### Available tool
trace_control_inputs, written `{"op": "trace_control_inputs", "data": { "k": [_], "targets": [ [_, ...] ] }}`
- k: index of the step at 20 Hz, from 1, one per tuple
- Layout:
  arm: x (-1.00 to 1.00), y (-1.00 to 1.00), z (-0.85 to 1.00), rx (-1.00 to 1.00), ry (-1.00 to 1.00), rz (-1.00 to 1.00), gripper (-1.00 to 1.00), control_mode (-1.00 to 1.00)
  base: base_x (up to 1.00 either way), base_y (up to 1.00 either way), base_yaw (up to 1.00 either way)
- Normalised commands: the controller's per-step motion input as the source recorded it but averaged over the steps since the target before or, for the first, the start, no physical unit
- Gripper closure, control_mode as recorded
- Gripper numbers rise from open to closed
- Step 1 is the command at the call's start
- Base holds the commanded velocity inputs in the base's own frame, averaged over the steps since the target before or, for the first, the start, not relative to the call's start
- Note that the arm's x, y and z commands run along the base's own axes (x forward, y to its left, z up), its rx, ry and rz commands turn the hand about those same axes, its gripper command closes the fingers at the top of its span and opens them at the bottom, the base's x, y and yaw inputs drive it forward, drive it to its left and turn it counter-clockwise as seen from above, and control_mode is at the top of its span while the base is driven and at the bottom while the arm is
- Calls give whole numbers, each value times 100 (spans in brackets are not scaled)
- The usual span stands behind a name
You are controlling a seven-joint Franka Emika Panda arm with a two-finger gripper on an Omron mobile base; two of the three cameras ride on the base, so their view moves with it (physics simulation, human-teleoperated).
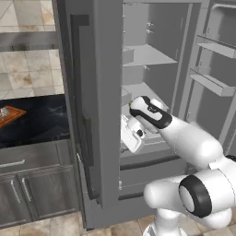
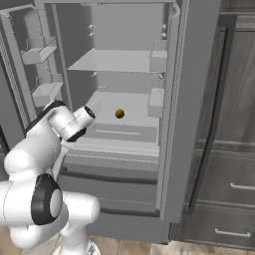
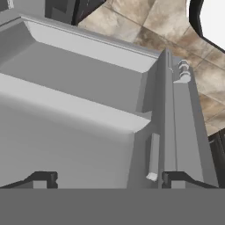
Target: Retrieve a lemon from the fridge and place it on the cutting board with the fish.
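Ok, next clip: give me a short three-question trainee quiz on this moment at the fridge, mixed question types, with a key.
1. True or false: the lemon lies on a shelf inside the open fridge.
2. Multiple choice: the gripper is A) shut on the lemon, B) open and holding nothing, C) shut on a door handle.
3. Short answer: where is the cutting board?

Key
1. True.
2. B. In the hand view the fingertips stand wide apart with nothing between them.
3. On the dark counter left of the fridge, at the left edge of the left base view.
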Motion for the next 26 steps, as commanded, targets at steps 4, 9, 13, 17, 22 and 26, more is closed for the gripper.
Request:
{"op": "trace_control_inputs", "data": {
  "k": [4, 9, 13, 17, 22, 26],
  "targets": [
    [-94, 97, 0, 0, 6, 0, -100, -100, 0, 0, 0],
    [-60, 93, 0, -1, 0, -6, -100, -100, 0, 0, 0],
    [-11, 48, 2, 0, 0, -10, -100, -100, 0, 0, 0],
    [0, 13, 8, -7, 4, -1, -100, -100, 0, 0, 0],
    [7, -53, 1, -15, 11, -11, -100, -100, 0, 0, 0],
    [20, -88, 0, -26, 10, -12, -100, -100, 0, 0, 0]
  ]
}}
